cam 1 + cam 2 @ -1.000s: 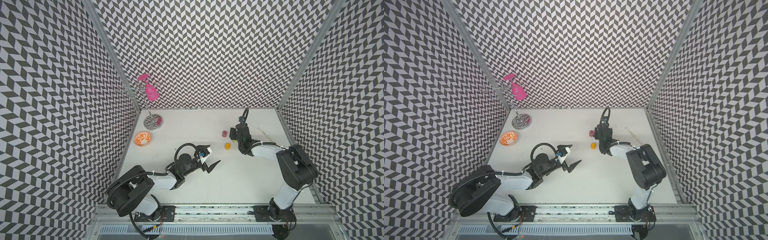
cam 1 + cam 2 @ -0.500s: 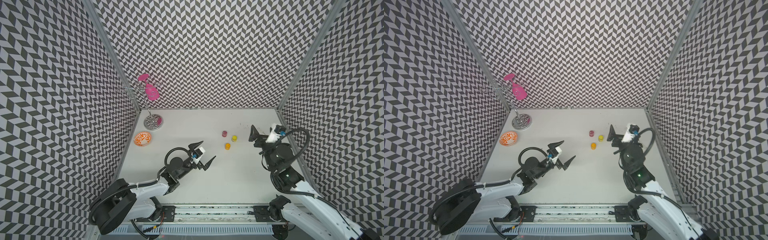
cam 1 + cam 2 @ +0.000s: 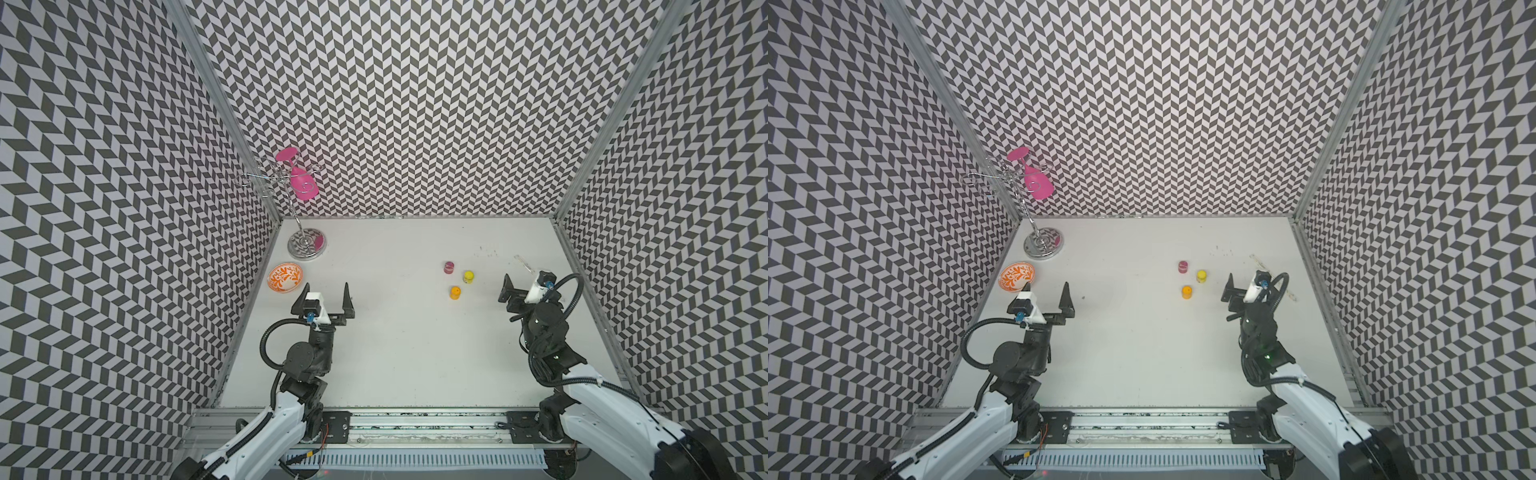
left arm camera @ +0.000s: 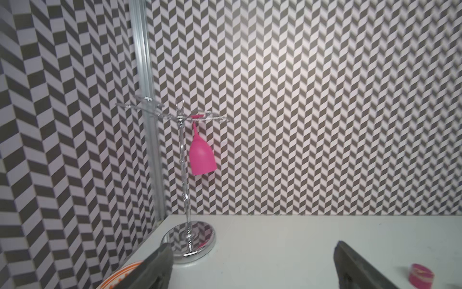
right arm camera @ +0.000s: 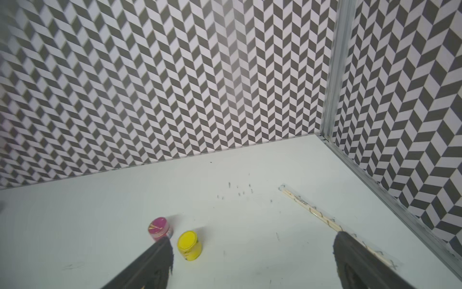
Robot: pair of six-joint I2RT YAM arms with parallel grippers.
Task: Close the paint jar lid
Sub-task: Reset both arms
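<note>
Overhead, both top views: pink jar (image 3: 448, 267), yellow jar (image 3: 468, 276), orange jar (image 3: 455, 292); three in all, close but apart, right of bench (image 3: 407, 353) centre, untouched. Near left edge, left gripper (image 3: 326, 291), jaws wide apart, empty. Near right edge, right gripper (image 3: 524, 284), empty. One bowl (image 3: 284, 277), one rack (image 3: 306, 245) and one glass (image 3: 304, 188) toward far-left corner. Open bench between grippers and toward front edge.

Left wrist: jaws apart, pink jar (image 4: 421, 275) beyond one finger (image 4: 355, 267); lid streaks unreadable.

Right wrist: jaws apart; yellow jar (image 5: 189, 245) just beside one finger (image 5: 155, 262); one stick (image 5: 312, 212) along right edge, print too small to read.
</note>
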